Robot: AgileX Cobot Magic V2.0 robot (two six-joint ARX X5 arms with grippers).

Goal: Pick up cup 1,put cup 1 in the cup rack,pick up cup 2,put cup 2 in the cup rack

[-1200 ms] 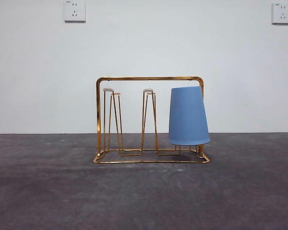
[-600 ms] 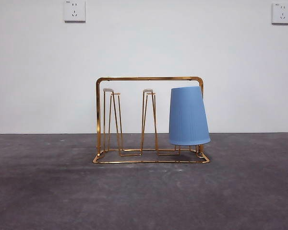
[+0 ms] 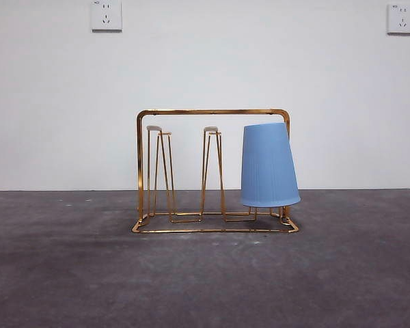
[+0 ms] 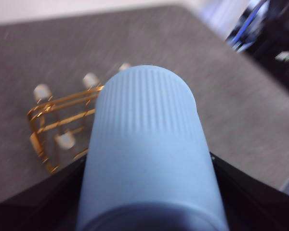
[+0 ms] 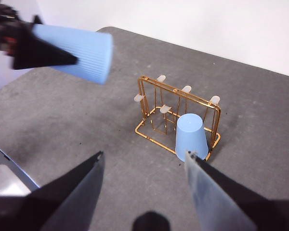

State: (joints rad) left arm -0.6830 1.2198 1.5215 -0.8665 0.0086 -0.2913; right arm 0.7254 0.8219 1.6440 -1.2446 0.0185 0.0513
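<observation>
The cup rack [image 3: 212, 171] stands upright on my table, gold wire with a rectangular base, a tall arched frame and white-capped pegs. One ribbed blue cup [image 3: 269, 165] sits upside down over the peg at one end of the rack, leaning a little, its rim just above the base wire. From the right wrist camera I see the same cup [image 5: 191, 136] at the near corner of the rack [image 5: 176, 113], with the other pegs bare.

The second blue cup [image 4: 147, 159] is pinched in my left gripper [image 4: 144, 202], the black jaws pressed against its sides, open rim pointing away from the wrist. The right wrist camera shows that cup [image 5: 77, 52] held up in the air, lying sideways, well apart from the rack. My right gripper [image 5: 144, 163] hangs high above the table with its jaws spread wide and nothing between them.

The table [image 3: 205, 273] is a dark grey, faintly speckled mat. Behind it runs a plain white wall [image 3: 205, 61] with two white power sockets, one [image 3: 106, 15] near each upper corner of the front view, the other [image 3: 401, 18] opposite.
</observation>
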